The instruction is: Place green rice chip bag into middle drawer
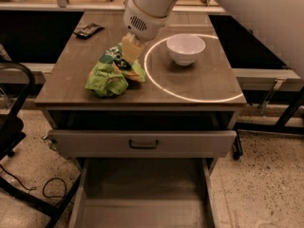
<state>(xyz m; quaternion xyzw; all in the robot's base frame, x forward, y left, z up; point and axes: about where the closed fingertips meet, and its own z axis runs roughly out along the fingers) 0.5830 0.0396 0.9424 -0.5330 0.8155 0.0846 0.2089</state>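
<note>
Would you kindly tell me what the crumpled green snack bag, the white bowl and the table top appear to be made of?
Crumpled light-green snack bag: thin foil or plastic film, by its sharp creases; the robot's tool sits at its top edge. Round white bowl: smooth and glossy, likely ceramic or hard plastic. Brown table top: wood-look laminate, probably, with faint grain.
</note>
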